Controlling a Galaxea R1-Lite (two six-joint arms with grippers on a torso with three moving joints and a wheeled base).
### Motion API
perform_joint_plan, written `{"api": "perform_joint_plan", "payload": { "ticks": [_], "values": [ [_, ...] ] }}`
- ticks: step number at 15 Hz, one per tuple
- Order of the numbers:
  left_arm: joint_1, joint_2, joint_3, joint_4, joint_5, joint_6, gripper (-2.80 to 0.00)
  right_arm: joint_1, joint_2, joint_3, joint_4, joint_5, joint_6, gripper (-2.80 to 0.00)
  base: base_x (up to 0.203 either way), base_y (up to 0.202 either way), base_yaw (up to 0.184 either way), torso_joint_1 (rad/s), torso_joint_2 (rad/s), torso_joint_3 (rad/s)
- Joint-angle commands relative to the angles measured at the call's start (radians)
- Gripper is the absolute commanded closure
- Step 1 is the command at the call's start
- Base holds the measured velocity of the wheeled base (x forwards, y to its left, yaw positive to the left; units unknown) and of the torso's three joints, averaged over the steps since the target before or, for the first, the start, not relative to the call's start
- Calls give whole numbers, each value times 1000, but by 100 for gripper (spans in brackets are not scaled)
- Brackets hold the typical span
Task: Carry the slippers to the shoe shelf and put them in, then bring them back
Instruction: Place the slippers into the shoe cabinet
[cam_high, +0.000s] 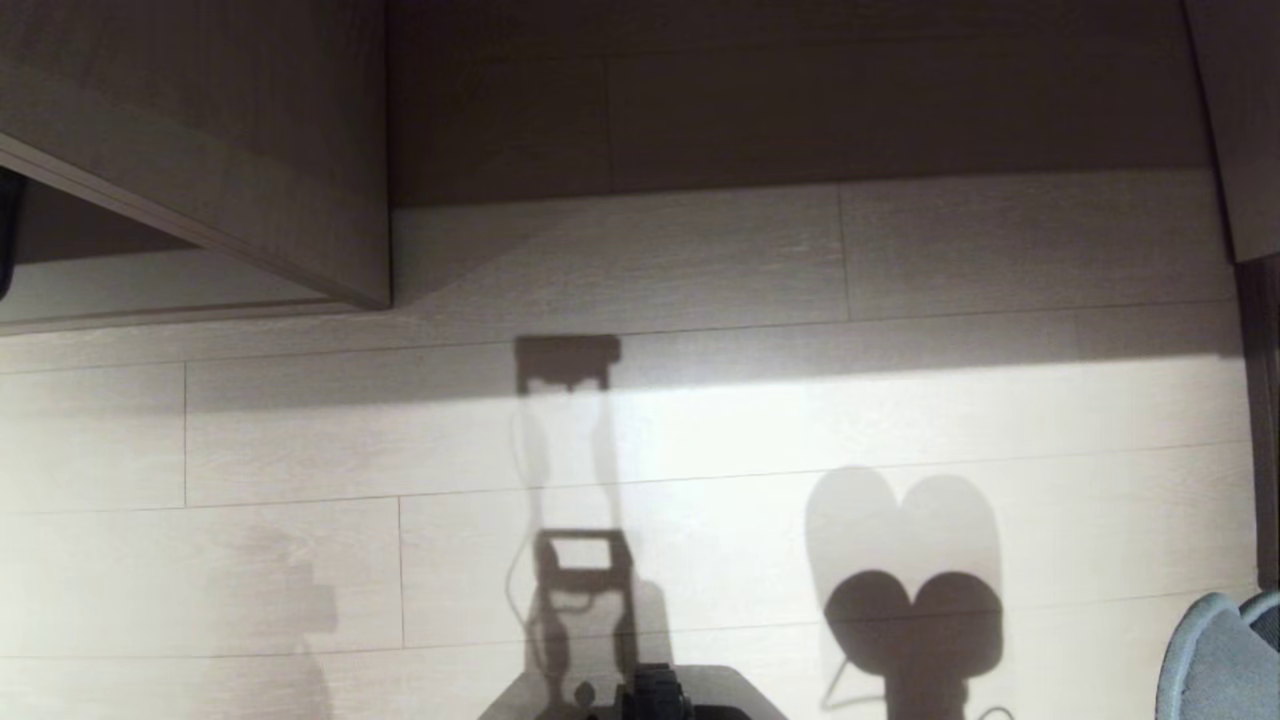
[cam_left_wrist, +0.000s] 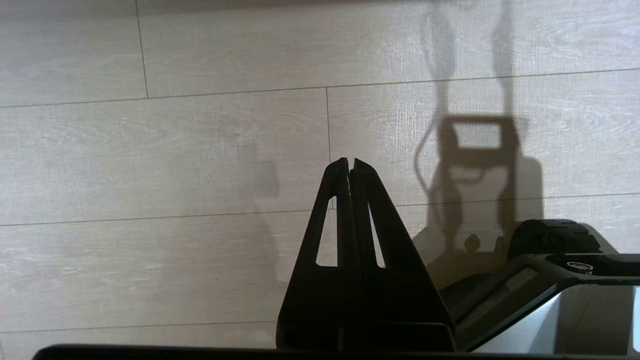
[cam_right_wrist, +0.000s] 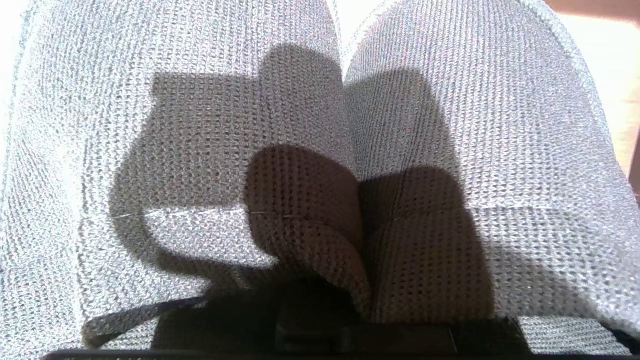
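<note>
Since it fills most of what I see, floor (cam_high: 700, 440): pale wood-look planks, lying under the jaws of both grippers and apart from them.
Wooden cabinet (cam_high: 250, 150): grey-brown grain, far ahead of the left jaws; I cannot tell if it is the shoe shelf.
Robot base (cam_left_wrist: 550, 280): dark, just beside the left jaws and lower than them.
Slippers (cam_right_wrist: 210, 150): grey knitted pair, pressed side by side, rising straight out of the right jaws and off the floor; their edge also shows in my head camera (cam_high: 1215, 660).
Left gripper (cam_left_wrist: 350, 162): jaws closed tip to tip, nothing between them.
Right gripper (cam_right_wrist: 310, 330): jaws clamped on the slippers; the fabric covers the fingers, I see only the dark body.
</note>
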Motion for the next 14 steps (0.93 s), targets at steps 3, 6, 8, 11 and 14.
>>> {"api": "perform_joint_plan", "payload": {
  "ticks": [3, 6, 8, 11, 14],
  "values": [
    [0, 0, 2, 0, 0, -1, 0, 0, 4, 0, 1, 1, 1, 0, 0, 0, 0, 5, 1, 202],
    [0, 0, 2, 0, 0, -1, 0, 0, 4, 0, 1, 1, -1, 0, 0, 0, 0, 1, 3, 203],
    [0, 0, 2, 0, 0, -1, 0, 0, 4, 0, 1, -2, 0, 0, 0, 0, 0, 0, 1, 200],
    [0, 0, 2, 0, 0, -1, 0, 0, 4, 0, 1, -2, 1, 0, 0, 0, 0, 2, 1, 200],
    [0, 0, 2, 0, 0, -1, 0, 0, 4, 0, 1, -2, 1, 0, 0, 0, 0, 2, 3, 204]
  ]
}}
